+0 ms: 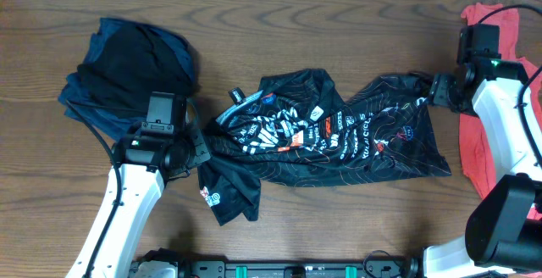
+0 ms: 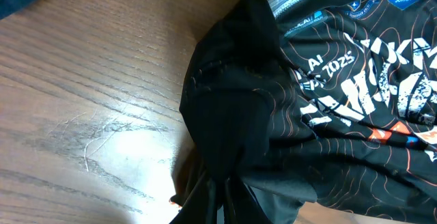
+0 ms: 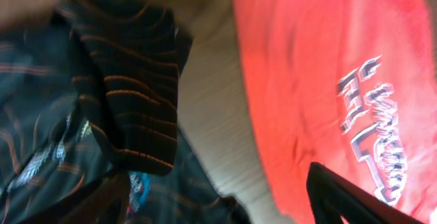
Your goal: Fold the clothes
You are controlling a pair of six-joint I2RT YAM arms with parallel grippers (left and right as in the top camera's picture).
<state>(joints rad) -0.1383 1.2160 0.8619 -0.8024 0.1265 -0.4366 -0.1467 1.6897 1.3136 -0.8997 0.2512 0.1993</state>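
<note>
Your overhead view evenly lit and sharp, pale glare on the table (image 2: 130, 145) at your left wrist, right wrist view blurred (the jersey (image 3: 130, 87) smeared most)

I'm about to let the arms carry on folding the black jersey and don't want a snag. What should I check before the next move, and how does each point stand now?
1. Left gripper gripping the black jersey: ok, shut, with the jersey's left edge bunched into it.
2. Right gripper open: ok, fingers wide apart at the jersey's upper right corner.
3. Right fingers free of cloth: cannot tell.
4. Jersey lying flat: not ok, crumpled, with its lower left part folded over.
5. Jersey apart from the coral-red T-shirt: ok, a strip of bare table shows between them.
6. Jersey apart from the navy pile: ok.
</note>
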